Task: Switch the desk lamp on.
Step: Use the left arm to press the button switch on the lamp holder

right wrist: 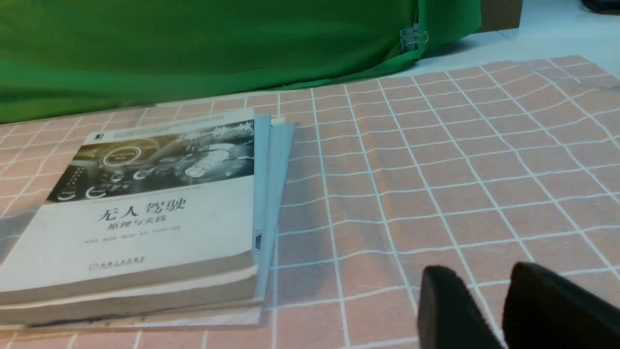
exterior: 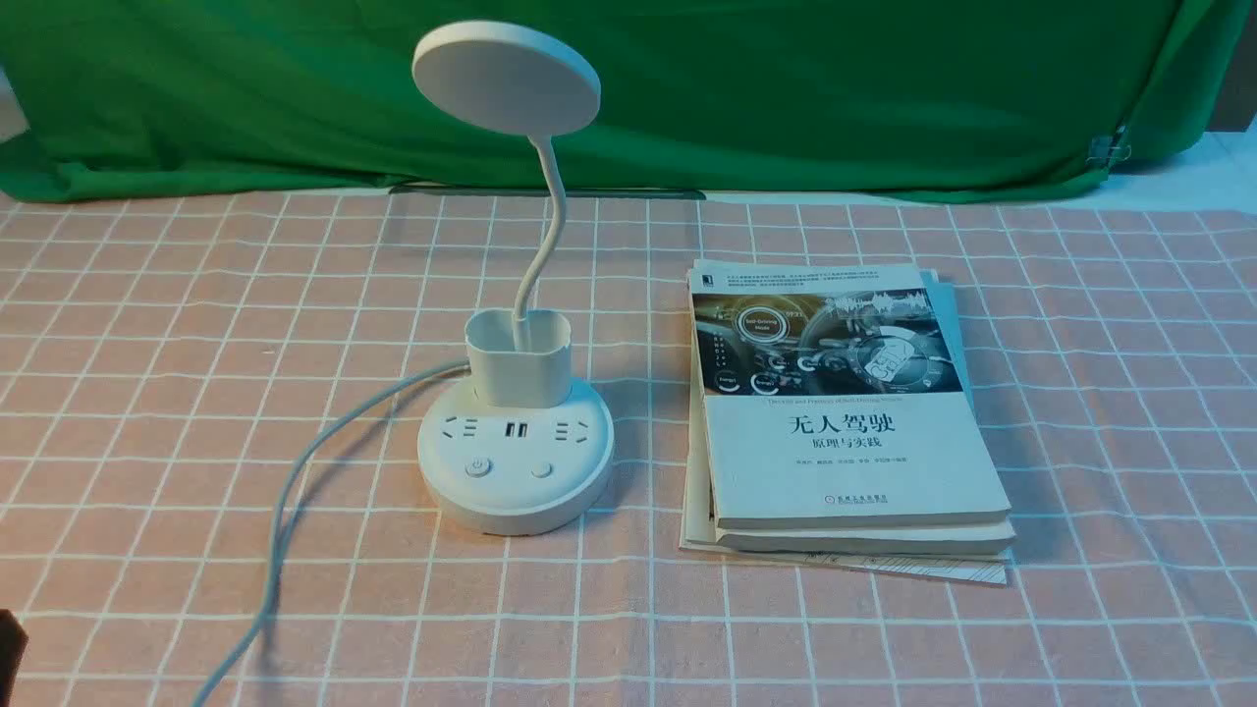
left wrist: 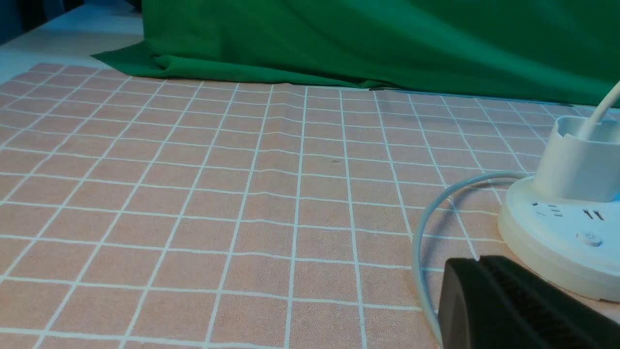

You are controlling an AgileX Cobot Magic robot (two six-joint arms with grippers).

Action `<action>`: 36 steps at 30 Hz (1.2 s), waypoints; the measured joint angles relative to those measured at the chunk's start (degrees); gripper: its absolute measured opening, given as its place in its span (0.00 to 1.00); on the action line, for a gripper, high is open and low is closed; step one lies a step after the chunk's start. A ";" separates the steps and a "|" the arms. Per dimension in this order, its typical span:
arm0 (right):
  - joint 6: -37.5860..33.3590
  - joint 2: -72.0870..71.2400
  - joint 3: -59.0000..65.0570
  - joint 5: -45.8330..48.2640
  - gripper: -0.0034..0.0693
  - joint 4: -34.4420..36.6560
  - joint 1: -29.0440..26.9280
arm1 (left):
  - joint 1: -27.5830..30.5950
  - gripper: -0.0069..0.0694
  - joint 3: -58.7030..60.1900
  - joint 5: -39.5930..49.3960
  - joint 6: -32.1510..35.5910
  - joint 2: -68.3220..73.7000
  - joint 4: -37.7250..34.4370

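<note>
The white desk lamp (exterior: 516, 462) stands at the table's middle, with its disc head (exterior: 506, 77) up on a bent neck and a cup holder (exterior: 519, 355) on the round base. Two buttons, one (exterior: 478, 467) with a power mark and one (exterior: 541, 469) plain, sit on the base's near side. No glow shows. Its grey-white cord (exterior: 295, 481) runs off to the near left. My left gripper (left wrist: 479, 260) is shut and empty, held up short of the lamp. My right gripper (right wrist: 484, 276) is slightly open and empty, over bare cloth to the right of the books.
A stack of books (exterior: 845, 412) lies just right of the lamp and shows in the right wrist view (right wrist: 145, 208). A pink checked cloth (exterior: 157, 324) covers the table. A green cloth (exterior: 835, 88) hangs along the back. A dark part of the left arm (exterior: 8, 643) shows at the near left corner.
</note>
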 joint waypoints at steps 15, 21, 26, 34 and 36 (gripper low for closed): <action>0.00 0.00 0.00 0.00 0.38 0.00 0.00 | 0.00 0.12 0.00 0.00 0.00 0.00 0.00; -0.01 0.00 0.00 0.00 0.38 0.00 0.00 | 0.00 0.12 0.00 0.00 0.00 0.00 0.00; -0.01 0.00 0.00 0.00 0.38 0.00 0.00 | 0.00 0.12 0.00 0.00 0.00 0.00 0.89; -0.01 0.00 0.00 0.00 0.38 0.00 0.00 | 0.00 0.12 0.00 -4.69 0.00 0.00 -0.25; -0.01 0.00 0.00 0.00 0.38 0.00 0.00 | 0.00 0.12 0.00 -5.25 -1.09 0.00 -2.13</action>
